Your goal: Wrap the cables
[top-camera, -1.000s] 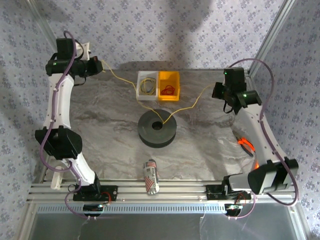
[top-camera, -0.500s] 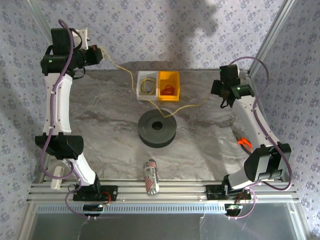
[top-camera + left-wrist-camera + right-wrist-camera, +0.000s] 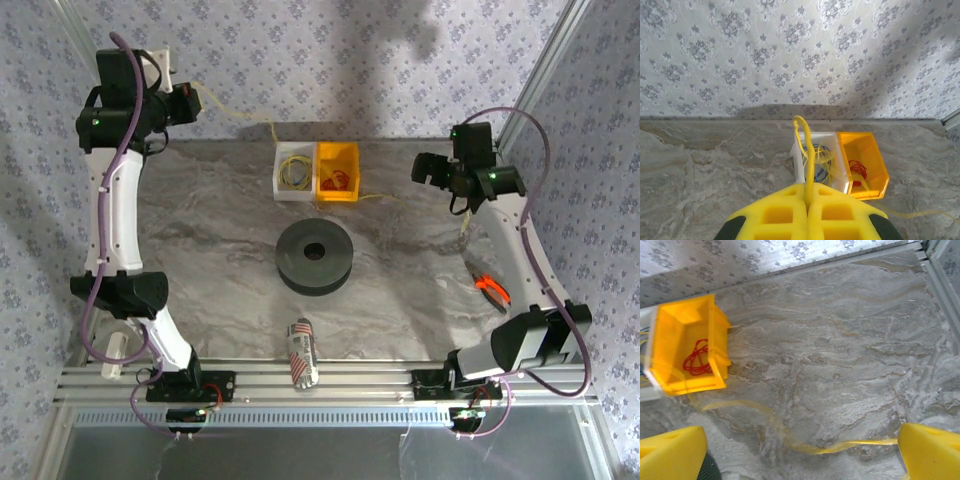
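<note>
Yellow cable [image 3: 811, 165] is pinched by left gripper [image 3: 807, 197], fingers shut on it, raised nr back wall. Right gripper [image 3: 800, 450] is held w/ fingers wide apart over open table [image 3: 850, 355], nr right edge.

The table [image 3: 200, 230] is seen as a grey, marble-veined surface, smooth and faintly sheened; the wall [image 3: 790, 50] behind it is covered in a matt patterned paper or cloth, and which of the two cannot be told; the yellow bin [image 3: 337, 152] and the white bin [image 3: 280, 175] are read as smooth moulded plastic, the yellow one slightly glossy; the black spool [image 3: 314, 275] is dull and matt, rubber-like; the yellow cable [image 3: 808, 150] and the red cable [image 3: 696, 358] are sheathed in smooth plastic; the left gripper [image 3: 808, 195] and the right gripper [image 3: 802, 440] are fitted with matt yellow plastic fingers [image 3: 777, 215], those of the left moulded with recessed cells; the rails [image 3: 330, 385] at the near edge are of ribbed bare metal.
</note>
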